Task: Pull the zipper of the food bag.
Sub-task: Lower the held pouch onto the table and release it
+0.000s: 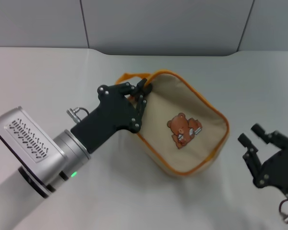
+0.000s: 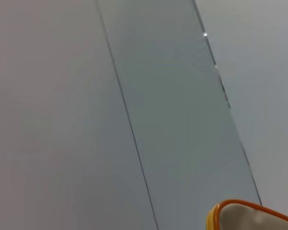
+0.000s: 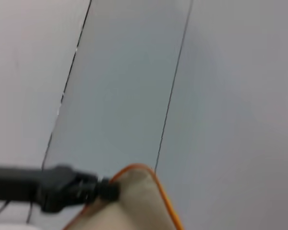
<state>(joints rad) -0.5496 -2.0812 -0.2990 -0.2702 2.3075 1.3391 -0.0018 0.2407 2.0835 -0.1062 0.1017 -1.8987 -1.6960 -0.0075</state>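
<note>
The food bag lies on its side on the white table, beige with orange piping and a brown bear print. Its orange-edged zipper runs around the panel edge; the silver pull tab is hidden. My left gripper is at the bag's upper left corner, beside the orange loop handle, shut on the zipper at the edge. It also shows in the right wrist view, touching the bag. A bag corner shows in the left wrist view. My right gripper is open and empty, right of the bag.
The white table ends at a grey panelled wall behind the bag. The left arm's silver wrist crosses the table's front left.
</note>
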